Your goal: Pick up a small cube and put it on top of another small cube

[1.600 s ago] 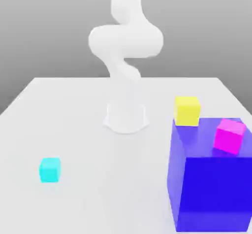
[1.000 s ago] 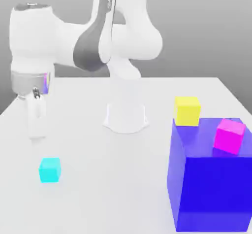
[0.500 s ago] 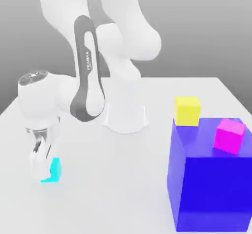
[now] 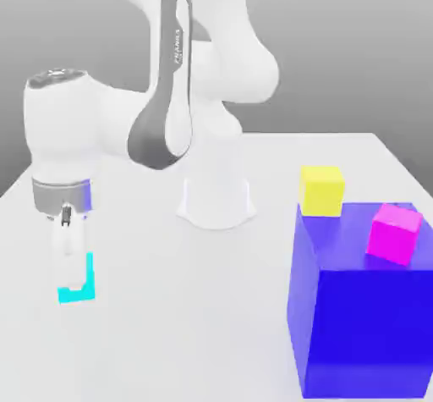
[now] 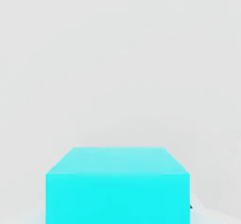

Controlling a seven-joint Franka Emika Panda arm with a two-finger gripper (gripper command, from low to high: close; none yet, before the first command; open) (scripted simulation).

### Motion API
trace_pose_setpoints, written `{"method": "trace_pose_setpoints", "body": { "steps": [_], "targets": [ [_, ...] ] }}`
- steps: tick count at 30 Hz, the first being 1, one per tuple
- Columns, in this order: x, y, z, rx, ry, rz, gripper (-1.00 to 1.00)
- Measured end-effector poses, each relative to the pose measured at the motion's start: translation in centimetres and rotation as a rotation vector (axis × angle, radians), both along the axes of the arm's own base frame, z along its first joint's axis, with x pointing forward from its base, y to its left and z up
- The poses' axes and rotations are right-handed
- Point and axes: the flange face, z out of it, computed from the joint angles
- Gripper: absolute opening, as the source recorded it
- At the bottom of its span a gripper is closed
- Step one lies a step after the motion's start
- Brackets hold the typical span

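Claw (image 4: 72,280) points straight down, clamped on the small cube (image 4: 84,283), arm bent low over the table (image 4: 169,324).

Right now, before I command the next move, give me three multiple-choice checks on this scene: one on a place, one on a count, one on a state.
1. Where does the magenta cube sit?
A. on the table by the arm's base
B. on top of the big blue cube
C. between the gripper's fingers

2. How many small cubes are there, leaving out the big blue one?
A. two
B. three
C. four

3. What is the gripper doing?
A. shut on the cyan cube
B. open above the yellow cube
C. shut on nothing

Answers:
1 B, it rests on the blue cube's top face.
2 B, cyan, yellow and magenta.
3 A, the fingers cover the cyan cube's near side in the exterior view.
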Motion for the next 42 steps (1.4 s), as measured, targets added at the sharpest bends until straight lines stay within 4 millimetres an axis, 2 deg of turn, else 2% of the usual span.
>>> {"method": "trace_pose_setpoints", "body": {
  "steps": [4,7,10,13,15,17,20,21,24,27,30,33,34,36,42],
  "targets": [
    [4.3,7.1,3.4,-0.012,-0.079,0.245,-1.0],
    [6.4,13.4,6.0,-0.014,-0.141,0.434,-1.0],
    [7.6,19.8,8.7,-0.012,-0.205,0.616,-1.0],
    [7.7,26.2,11.5,-0.005,-0.272,0.793,-1.0],
    [7.2,30.4,13.4,0.002,-0.319,0.909,-1.0],
    [5.2,35.4,14.7,0.019,-0.347,1.041,-1.0],
    [-0.1,43.1,16.0,0.052,-0.371,1.257,-1.0],
    [-2.2,44.6,15.5,0.06,-0.355,1.306,-1.0],
    [-7.1,45.9,12.5,0.064,-0.26,1.366,-1.0],
    [-11.4,45.1,8.8,0.044,-0.145,1.383,-1.0],
    [-14.7,42.8,5.0,0.006,-0.025,1.359,-1.0],
    [-17.3,39.4,1.4,-0.046,0.095,1.301,-1.0],
    [-17.6,38.1,0.4,-0.062,0.129,1.268,-1.0],
    [-17.7,37.0,-0.9,-0.086,0.158,1.239,-1.0],
    [-17.3,36.5,-3.8,-0.116,0.171,1.224,-1.0]
  ]
}}
